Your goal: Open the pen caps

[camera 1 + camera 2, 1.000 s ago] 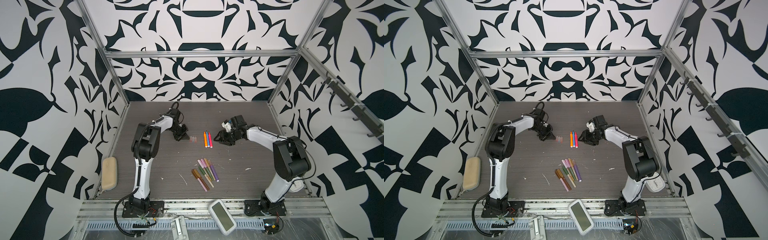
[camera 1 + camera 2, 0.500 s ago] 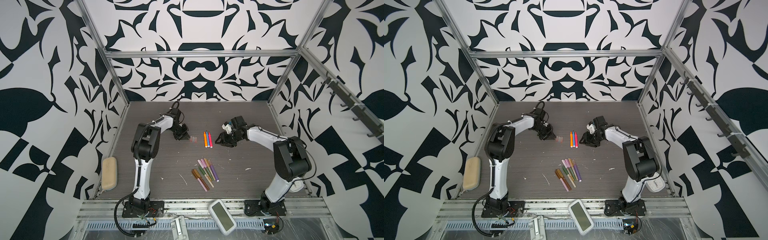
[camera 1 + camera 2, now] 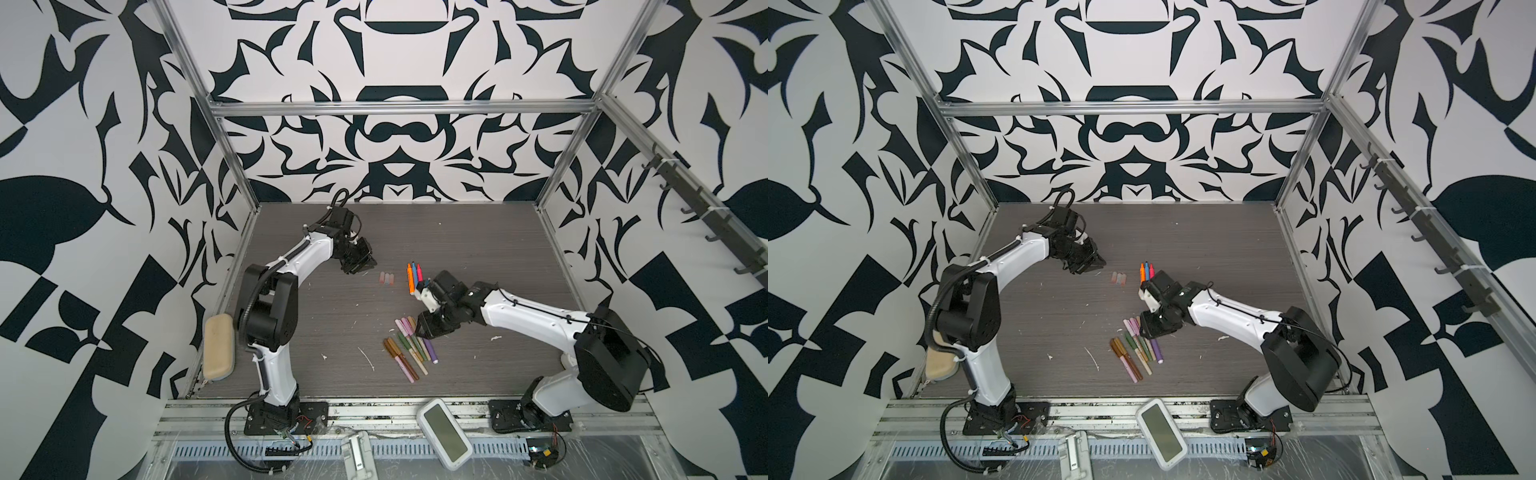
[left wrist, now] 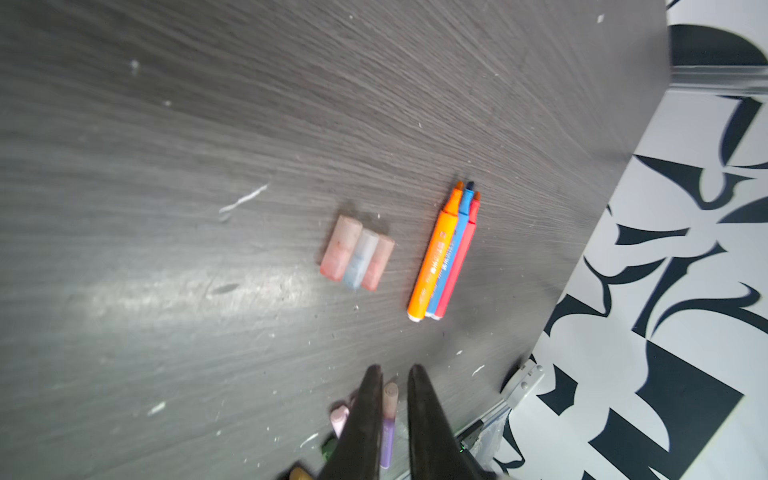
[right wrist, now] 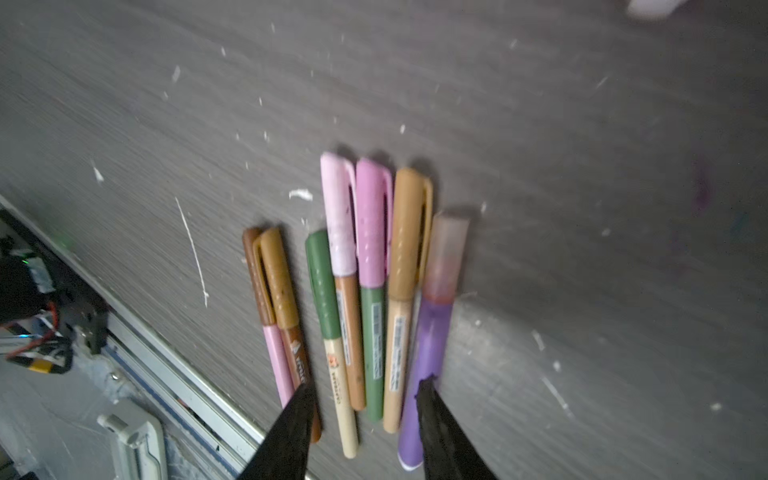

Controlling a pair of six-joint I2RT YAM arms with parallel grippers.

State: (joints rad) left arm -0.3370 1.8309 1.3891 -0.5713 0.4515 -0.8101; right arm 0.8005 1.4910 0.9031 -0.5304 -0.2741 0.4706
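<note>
Three translucent pinkish pen caps (image 4: 357, 253) lie off, side by side on the table (image 3: 478, 249), near three uncapped pens (image 4: 440, 253). Seven capped pens (image 5: 361, 299) fan out nearer the front. We see the left gripper (image 4: 395, 368) barely parted; the right gripper (image 5: 366, 384) half spread, now over the capped pens, having left the uncapped ones.

I have swung my right gripper (image 5: 366, 383) away from its old spot far behind the bunch of capped pens (image 3: 409, 347). Now it hangs right over the bunch, jaws apart. My left gripper (image 4: 395, 370) has slid back a tiny bit, farther from the bunch, and its jaws stand a crack apart.
</note>
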